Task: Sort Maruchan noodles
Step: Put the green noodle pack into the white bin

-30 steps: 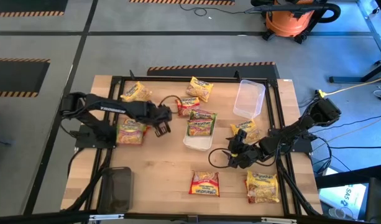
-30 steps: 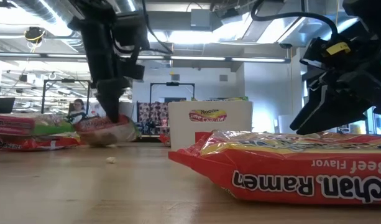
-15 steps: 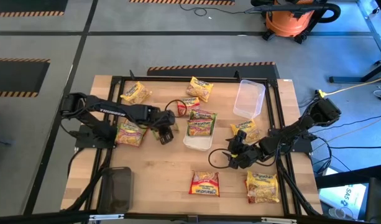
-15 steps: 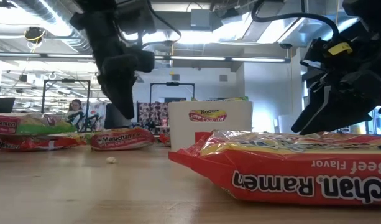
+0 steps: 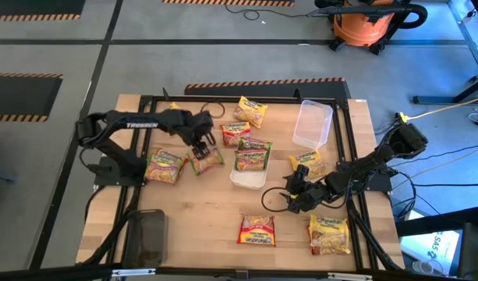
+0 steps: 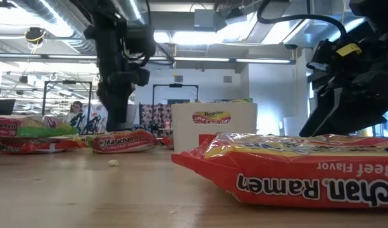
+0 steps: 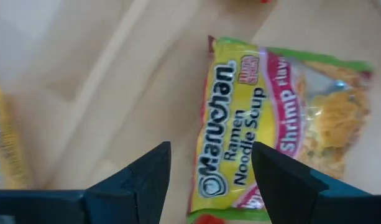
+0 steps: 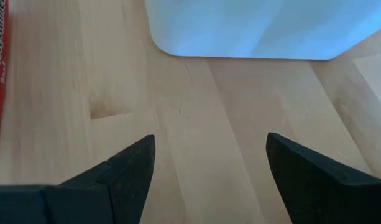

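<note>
Several Maruchan noodle packets lie flat on the wooden table. My left gripper (image 5: 198, 147) hovers open just above a pink-and-green shrimp packet (image 5: 207, 160), which lies flat between and below its fingers (image 7: 265, 118) in the wrist view. Beside that one lies a yellow-green packet (image 5: 164, 166). Another green packet (image 5: 253, 154) rests on a white tray (image 5: 247, 179). My right gripper (image 5: 293, 191) stands open low over bare wood, near the white tray's corner (image 8: 240, 31).
More packets lie at the far side (image 5: 252, 111), (image 5: 237, 133), by the right arm (image 5: 309, 162), and near the front edge (image 5: 256, 230), (image 5: 329, 234). A clear tray (image 5: 313, 123) stands far right and a dark tray (image 5: 149, 238) near left. A black frame rims the table.
My left gripper has opened and let go of the shrimp packet, which now lies flat on the table. The gripper has then moved a little toward the table's far edge, still hovering over the packet.
</note>
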Tool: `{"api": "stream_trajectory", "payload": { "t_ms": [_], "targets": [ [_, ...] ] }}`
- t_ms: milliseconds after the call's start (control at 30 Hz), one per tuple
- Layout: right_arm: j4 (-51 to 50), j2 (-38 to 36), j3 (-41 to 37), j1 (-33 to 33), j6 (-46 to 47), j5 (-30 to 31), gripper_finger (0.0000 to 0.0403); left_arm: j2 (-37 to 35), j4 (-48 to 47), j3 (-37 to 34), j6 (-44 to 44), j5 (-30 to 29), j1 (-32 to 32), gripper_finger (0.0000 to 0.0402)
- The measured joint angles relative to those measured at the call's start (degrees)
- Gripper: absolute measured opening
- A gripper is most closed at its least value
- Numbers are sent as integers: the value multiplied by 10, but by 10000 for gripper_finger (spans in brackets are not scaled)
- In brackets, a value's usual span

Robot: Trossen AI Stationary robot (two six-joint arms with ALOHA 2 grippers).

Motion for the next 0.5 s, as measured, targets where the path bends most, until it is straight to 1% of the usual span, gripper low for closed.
{"api": "stream_trajectory", "payload": {
  "t_ms": [33, 100, 200, 267, 333, 500],
  "targets": [
    [0, 0, 0, 0, 0, 0, 284, 0, 7, -4, 10, 34, 20, 215],
    [0, 0, 0, 0, 0, 0, 284, 0, 28, -17, 17, 85, 63, 213],
    [0, 0, 0, 0, 1, 0, 284, 0, 53, -41, 26, 123, 114, 212],
    [0, 0, 0, 0, 1, 3, 284, 0, 74, -57, 26, 155, 135, 212],
    [0, 0, 0, 0, 0, 11, 284, 0, 100, -76, 17, 190, 147, 212],
    [1, 0, 0, 0, -9, 20, 284, 2, 169, -120, 2, 248, 147, 212]
  ]
}}
